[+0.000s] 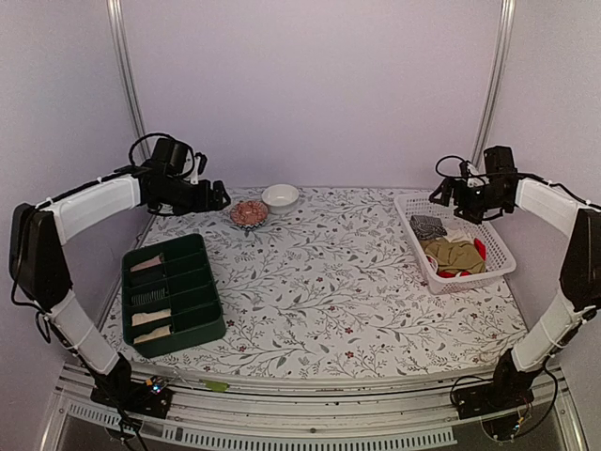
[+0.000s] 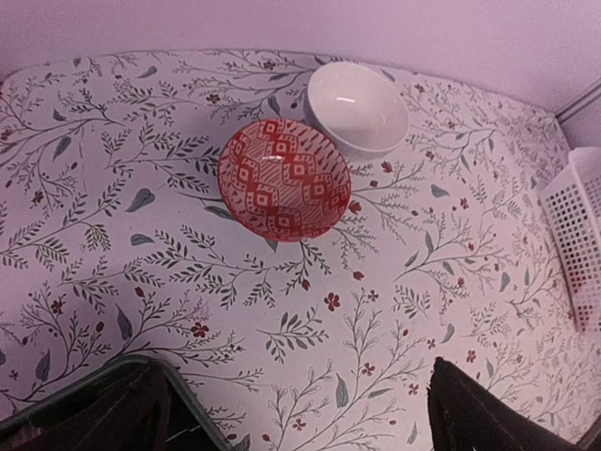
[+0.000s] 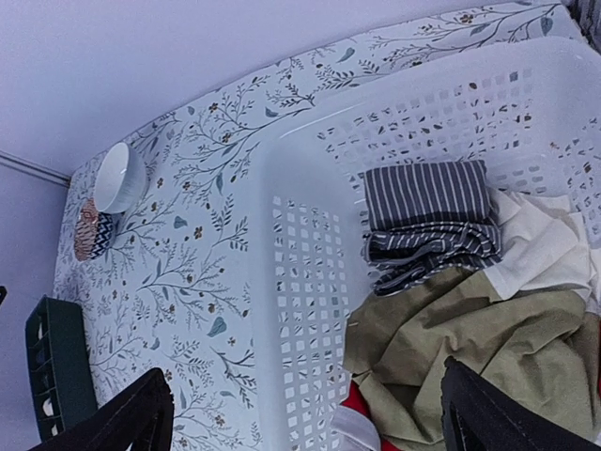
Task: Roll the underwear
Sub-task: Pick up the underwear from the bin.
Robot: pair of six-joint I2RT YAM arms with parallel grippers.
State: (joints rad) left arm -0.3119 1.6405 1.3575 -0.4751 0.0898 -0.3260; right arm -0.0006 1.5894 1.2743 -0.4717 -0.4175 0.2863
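Note:
The underwear lies heaped in a white basket (image 1: pixel 404 202) at the table's right: a khaki piece (image 1: pixel 457 256), a folded grey striped one (image 1: pixel 428 225) and a bit of red (image 1: pixel 480 248). The right wrist view shows the khaki piece (image 3: pixel 470 348), the striped one (image 3: pixel 427 211), a cream one (image 3: pixel 545 249) and the red one (image 3: pixel 355 409). My right gripper (image 1: pixel 441 195) hangs open above the basket's left side (image 3: pixel 310 282), holding nothing (image 3: pixel 300 404). My left gripper (image 1: pixel 218 197) is open and empty over the bare cloth (image 2: pixel 296 395) at the back left.
A dark green divided tray (image 1: pixel 174 293) with pale cloth rolls (image 1: pixel 150 318) sits at the front left. A red patterned bowl (image 2: pixel 284 178) and a white bowl (image 2: pixel 358 108) stand at the back centre. The basket's corner (image 2: pixel 577 244) shows at the left wrist view's right edge.

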